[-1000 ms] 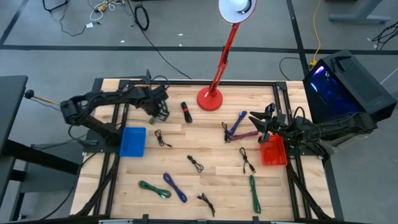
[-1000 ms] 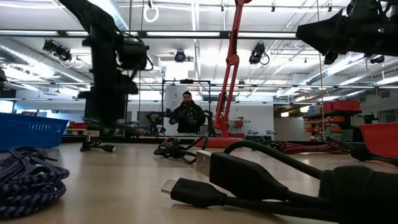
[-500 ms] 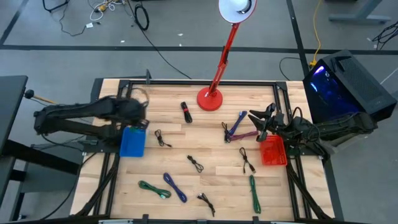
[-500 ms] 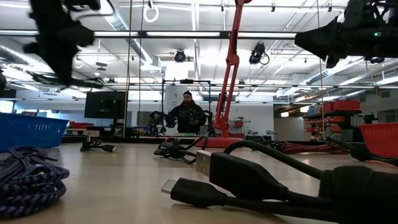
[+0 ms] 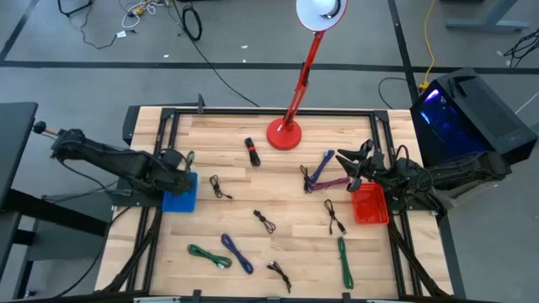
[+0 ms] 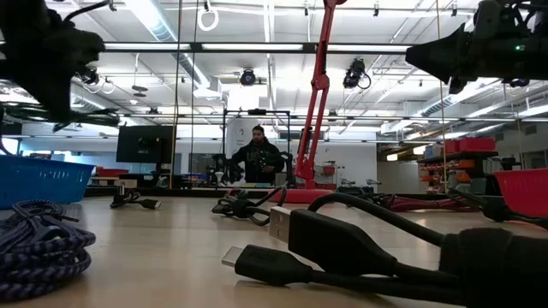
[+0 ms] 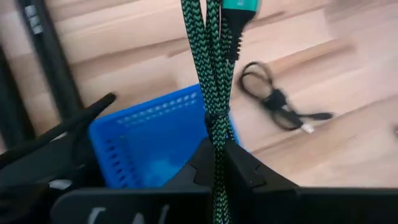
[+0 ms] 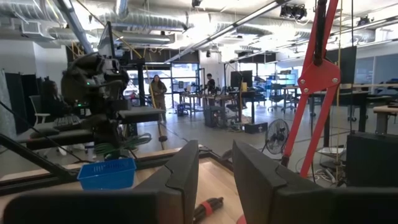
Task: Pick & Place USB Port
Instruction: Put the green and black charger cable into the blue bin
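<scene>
Presently, bench contents, near edge to far:
Near edge: green cable (image 5: pixel 209 256), blue-purple cable (image 5: pixel 237 252), small black cable (image 5: pixel 279 273) and a second green cable (image 5: pixel 344 261) lie apart on the wooden bench (image 5: pixel 278 168).
Middle: black cables (image 5: pixel 265 221), (image 5: pixel 334 216) and (image 5: pixel 220 187) lie loose.
Left side: blue bin (image 5: pixel 178 194) stands by the bench's left edge.
Left gripper (image 5: pixel 179 162): above the blue bin's far edge; jaws closed on a green braided USB cable (image 7: pixel 212 93), which hangs doubled over the bin.
Right side: red bin (image 5: pixel 369 204) stands by the right edge.
Right gripper (image 5: pixel 347 161): held above the bench beside the red bin, near a purple cable (image 5: pixel 324 173); jaws parted, nothing in them.
Far edge: black-and-red cable (image 5: pixel 251 151); red lamp (image 5: pixel 286 133) base.
</scene>
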